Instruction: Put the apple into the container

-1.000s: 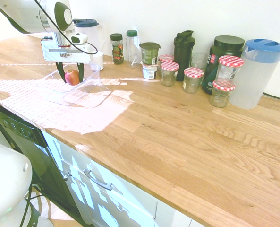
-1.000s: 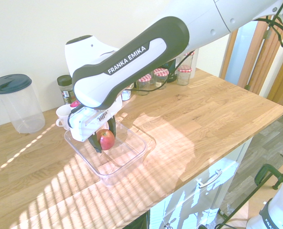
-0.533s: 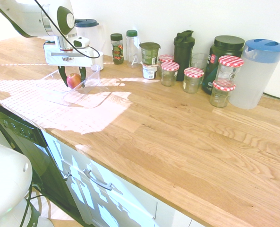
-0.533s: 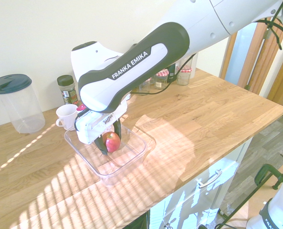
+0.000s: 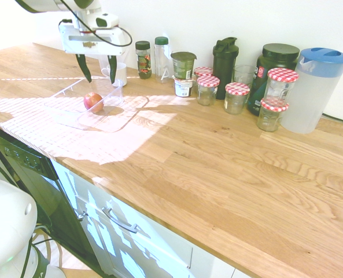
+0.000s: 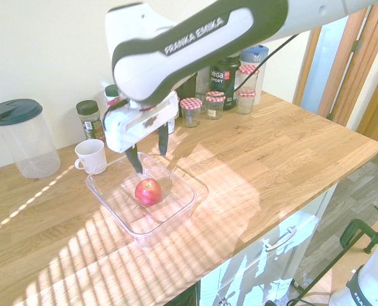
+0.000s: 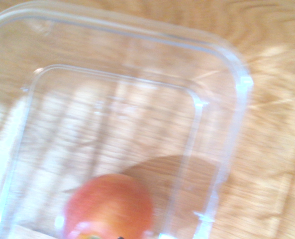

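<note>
A: Sunlight is striping the oak kitchen counter [image 5: 229, 168], and jars and bottles are lining the wall behind it. Where is the apple sitting?

B: The apple [image 6: 148, 191] is lying on the floor of the container [image 6: 176, 207], roughly in the middle, touching nothing but the clear plastic. The wrist view is showing the same: red fruit inside the rounded tray walls.

A: And the gripper?

B: The gripper [image 6: 146, 152] is hanging above the tray, pointing down, its fingers [image 5: 83, 68] standing wide apart and holding nothing. Clear air is showing between the tips and the fruit.

A: So the job is looking finished. Anything worrying you?

B: A little. The tray is shallow and light-looking, so a finger dipping and clipping the rim could be tipping it or sliding it toward the counter edge, and a round apple would be rolling out. The white mug [image 6: 92, 156] is standing just beside the tray's far corner, and a sideways sweep of the arm might be knocking that over too.
</note>
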